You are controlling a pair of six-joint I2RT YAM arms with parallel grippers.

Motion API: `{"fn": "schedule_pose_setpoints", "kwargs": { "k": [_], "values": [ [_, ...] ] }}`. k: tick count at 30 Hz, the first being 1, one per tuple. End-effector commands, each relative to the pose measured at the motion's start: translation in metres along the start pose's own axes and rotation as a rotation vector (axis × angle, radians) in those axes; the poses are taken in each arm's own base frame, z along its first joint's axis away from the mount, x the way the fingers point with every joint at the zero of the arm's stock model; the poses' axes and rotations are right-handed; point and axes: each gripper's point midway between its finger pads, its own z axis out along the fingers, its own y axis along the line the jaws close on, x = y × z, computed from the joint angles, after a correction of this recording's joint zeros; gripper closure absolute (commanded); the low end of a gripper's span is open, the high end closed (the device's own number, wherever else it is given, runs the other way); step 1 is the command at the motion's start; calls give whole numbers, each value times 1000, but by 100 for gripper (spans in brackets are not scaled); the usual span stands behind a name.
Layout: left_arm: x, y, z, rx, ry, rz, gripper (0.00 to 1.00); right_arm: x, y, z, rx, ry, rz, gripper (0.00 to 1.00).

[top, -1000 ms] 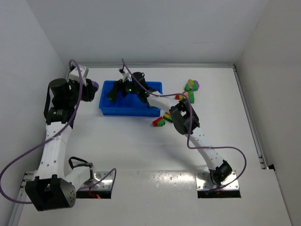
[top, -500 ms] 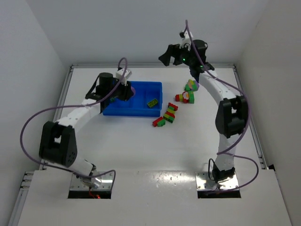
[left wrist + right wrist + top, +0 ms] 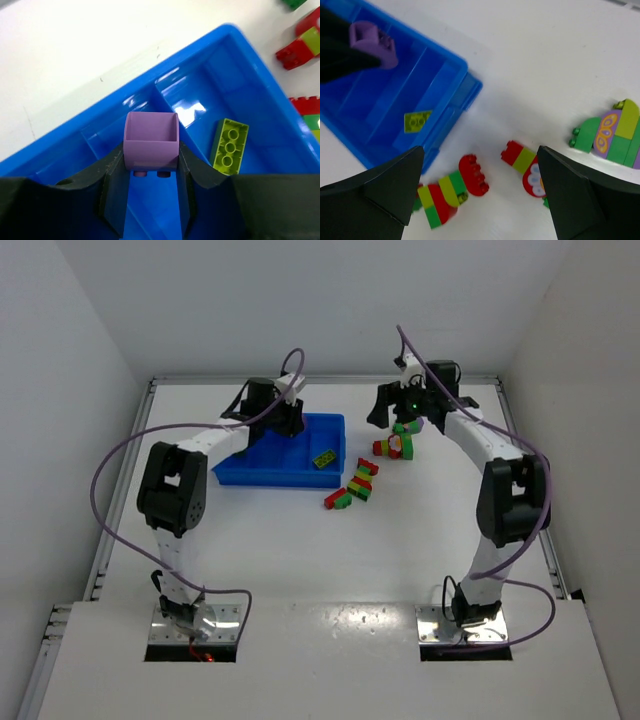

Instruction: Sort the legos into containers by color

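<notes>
Fingers [image 3: 112, 175] of our left gripper [image 3: 151, 157] are clenched on a purple brick [image 3: 151, 137], one on each side of it. We hold it above the blue tray [image 3: 195, 50], over the inner compartments near a divider, with its hollow side facing the wrist camera and its studs pointing down. We cannot tell which compartment lies exactly beneath it.

One yellow-green brick [image 3: 229, 146] lies flat on the tray floor, in a compartment toward the tray's right end.

Our right gripper [image 3: 480, 165] hangs over the table to the right of the tray, its fingers [image 3: 575, 195] spread wide and grasping nothing.

Below it, loose bricks sit on the table, all outside the tray. Just beside the tray's right end we see a striped red, green and yellow-green clump [image 3: 440, 197] and a red arch piece [image 3: 474, 175]. Further right is a red and yellow-green clump [image 3: 525, 162], and farthest from the tray a green clump with a purple butterfly piece [image 3: 610, 137].
</notes>
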Motion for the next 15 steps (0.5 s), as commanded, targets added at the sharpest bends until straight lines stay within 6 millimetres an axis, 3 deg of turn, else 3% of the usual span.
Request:
{"fn": "schedule_pose_setpoints", "kwargs": {
  "k": [1,4,5,7,11,15],
  "values": [
    [-13,0,5,-14,-14,12,78,-7,27,-29,-133,-2,-168,6],
    [-5,-2,14,-13,17,8,74,11,36,-35,-199,55,-222,6],
    [-10,-2,14,-14,9,20,67,16,41,-37,-210,68,-245,6],
    [3,-2,23,4,38,22,66,26,43,-38,-226,93,-244,6],
    [17,-11,39,23,70,15,76,31,48,-44,-222,97,-258,6],
    [31,-20,46,13,105,-51,79,32,46,-46,-203,100,-261,6]
  ]
}}
